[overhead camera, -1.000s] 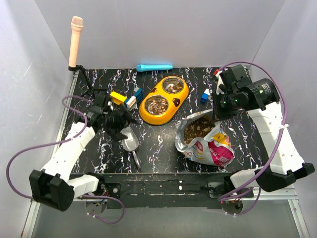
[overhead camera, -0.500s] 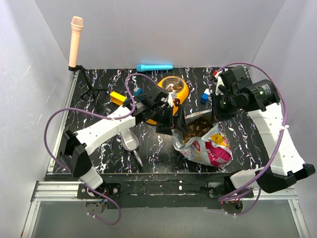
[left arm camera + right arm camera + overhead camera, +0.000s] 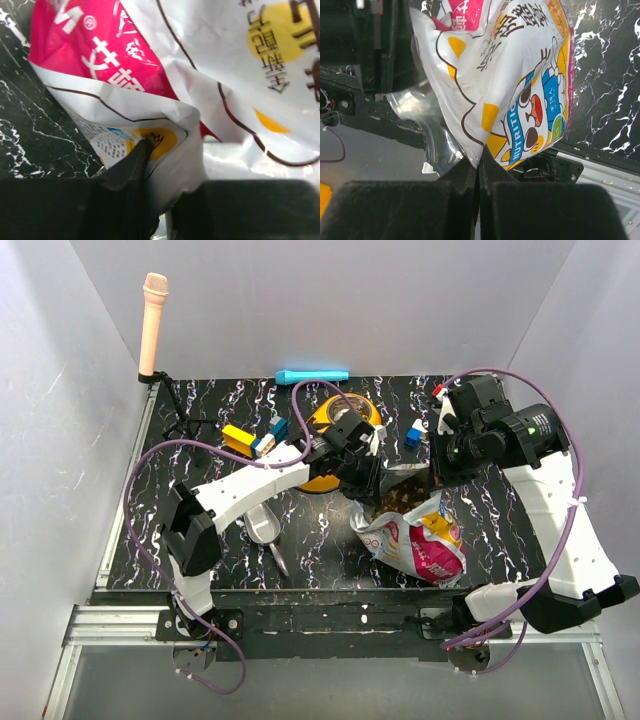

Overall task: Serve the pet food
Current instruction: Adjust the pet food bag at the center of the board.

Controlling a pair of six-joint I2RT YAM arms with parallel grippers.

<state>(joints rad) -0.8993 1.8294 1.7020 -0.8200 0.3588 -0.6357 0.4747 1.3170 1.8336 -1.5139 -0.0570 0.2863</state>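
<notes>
In the last second the left gripper [image 3: 366,486] has crossed from the scoop [image 3: 262,528] to the foil bag [image 3: 428,548] and closed on its mouth rim at 9 o'clock. The right gripper [image 3: 478,162] is clamped on the rim at 2 o'clock. The pet food [image 3: 400,500] lies inside the bag, at 4 o'clock from the yellow bowl [image 3: 318,412]. With both rims held, letting go with the right gripper is probably next.

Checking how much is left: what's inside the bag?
Brown kibble shows in the bag's open mouth. The left arm covers the mouth's left edge, and the foil hides how deep it goes.
</notes>
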